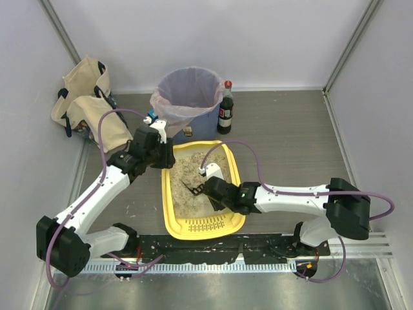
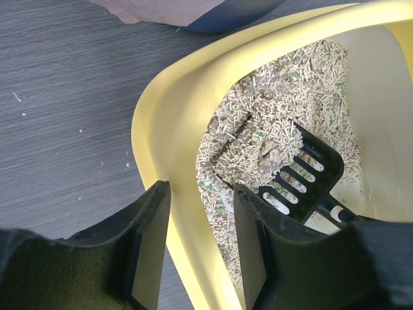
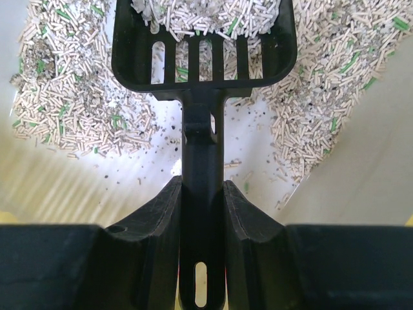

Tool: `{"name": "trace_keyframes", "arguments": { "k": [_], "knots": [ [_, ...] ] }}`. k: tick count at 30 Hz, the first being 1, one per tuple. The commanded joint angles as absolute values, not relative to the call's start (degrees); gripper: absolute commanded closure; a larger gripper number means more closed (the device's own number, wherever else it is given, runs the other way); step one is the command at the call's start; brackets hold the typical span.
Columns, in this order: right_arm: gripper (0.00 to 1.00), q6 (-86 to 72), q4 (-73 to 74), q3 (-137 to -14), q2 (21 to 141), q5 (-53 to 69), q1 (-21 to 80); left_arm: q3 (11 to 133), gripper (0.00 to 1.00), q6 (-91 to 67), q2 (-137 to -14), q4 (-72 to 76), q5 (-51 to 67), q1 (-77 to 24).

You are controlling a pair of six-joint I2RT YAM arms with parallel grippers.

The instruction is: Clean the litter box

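The yellow litter box [image 1: 169,213] is lying on the grey surface [image 1: 290,142] just in front of the two arms, with its slotted end facing the arm bases. Beige pellets [image 3: 64,97] with some green pieces are covering most of its floor, and a bare patch is showing near the middle.

The right claw [image 1: 208,188] is reaching into the box from the right. Its fingers [image 3: 164,219] are closing tight on the handle of a black scoop [image 3: 200,97], one finger on each side. The slotted blade of the scoop is carrying a heap of pellets and is pointing to the far left part of the box.

The left claw [image 1: 161,147] is standing at the far left corner of the box. In the left wrist view its fingers [image 2: 148,239] are standing partly apart with the yellow rim between them, one finger outside and one inside. I cannot tell if they are pressing on the rim.

Behind the box a blue bin [image 1: 205,121] with a clear liner is standing, a dark bottle [image 1: 225,111] just beside it on the right, and a cloth bag [image 1: 84,103] is lying far left.
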State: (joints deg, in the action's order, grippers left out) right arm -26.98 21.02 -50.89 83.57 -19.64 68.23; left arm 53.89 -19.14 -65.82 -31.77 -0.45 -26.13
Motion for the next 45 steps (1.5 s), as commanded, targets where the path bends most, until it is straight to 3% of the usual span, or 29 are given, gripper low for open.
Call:
{"name": "trace_keyframes", "arguments": {
  "k": [1, 12, 21, 28, 35, 39, 43, 45],
  "knots": [
    [0.99, -25.4, 8.2, -46.9, 80.8, -26.7, 69.7, 55.2, 0.51, -18.9, -63.5, -30.1, -1.5, -26.4],
    [0.99, -24.5, 4.8, -44.2, 73.8, -35.3, 74.1, 52.6, 0.19, -18.4, -57.6, -26.0, -2.7, -26.3],
    [0.98, -22.9, -7.0, -33.3, 67.5, -36.6, 76.2, 52.8, 0.06, -17.0, -52.9, -20.7, -3.9, -26.4],
    [0.99, -17.2, -12.5, -30.2, 66.4, -47.3, 82.6, 60.8, 0.04, -13.4, -54.7, -20.7, -6.1, -26.3],
    [0.99, -18.4, -11.8, -31.8, 67.2, -54.1, 85.1, 56.3, 0.04, -9.8, -54.1, -21.0, -13.3, -26.3],
    [0.99, -16.5, -19.2, -26.5, 62.3, -51.9, 85.2, 54.7, 0.03, -9.3, -52.8, -19.7, -14.0, -26.3],
    [0.99, -19.8, -10.1, -31.5, 65.0, -53.3, 85.3, 54.6, 0.03, -9.1, -53.0, -19.7, -13.9, -26.3],
    [0.99, -19.1, -16.4, -29.3, 62.6, -51.7, 85.3, 54.6, 0.02, -9.3, -53.1, -19.9, -13.7, -26.4]
  ]
}}
